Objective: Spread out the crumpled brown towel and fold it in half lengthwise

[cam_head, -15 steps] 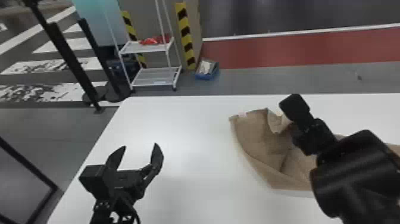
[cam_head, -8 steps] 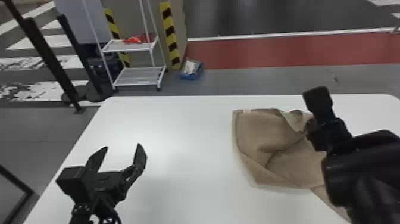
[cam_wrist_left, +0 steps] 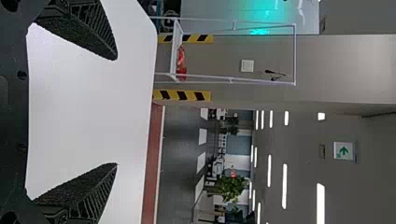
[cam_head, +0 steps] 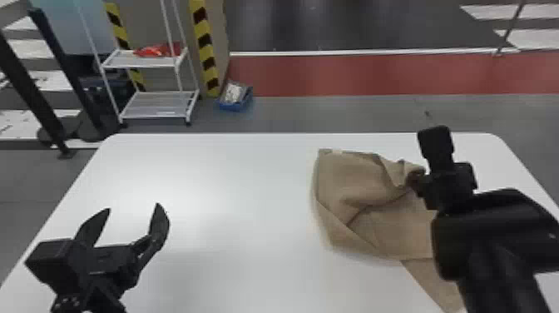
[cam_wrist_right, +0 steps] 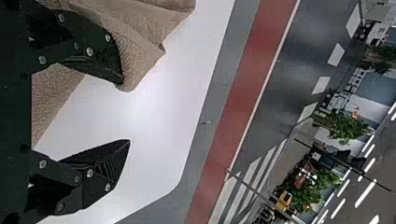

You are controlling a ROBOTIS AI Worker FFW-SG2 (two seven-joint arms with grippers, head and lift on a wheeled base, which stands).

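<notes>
Brown towel (cam_head: pixel 349 179) rumpled on white table (cam_head: pixel 233 187); right hand (cam_head: pixel 425 158) apparently touching it.

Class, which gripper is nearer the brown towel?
Right. The right gripper is at the towel, one finger against the cloth; the left gripper is apart, over the left side of the table.

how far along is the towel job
Early on, it seems. Done: the towel has one fairly flat corner at its far left. In hand: towel lies bunched against one finger of the open right gripper. Left: creases still need spreading, then the lengthwise fold; the left gripper is open and empty.
</notes>
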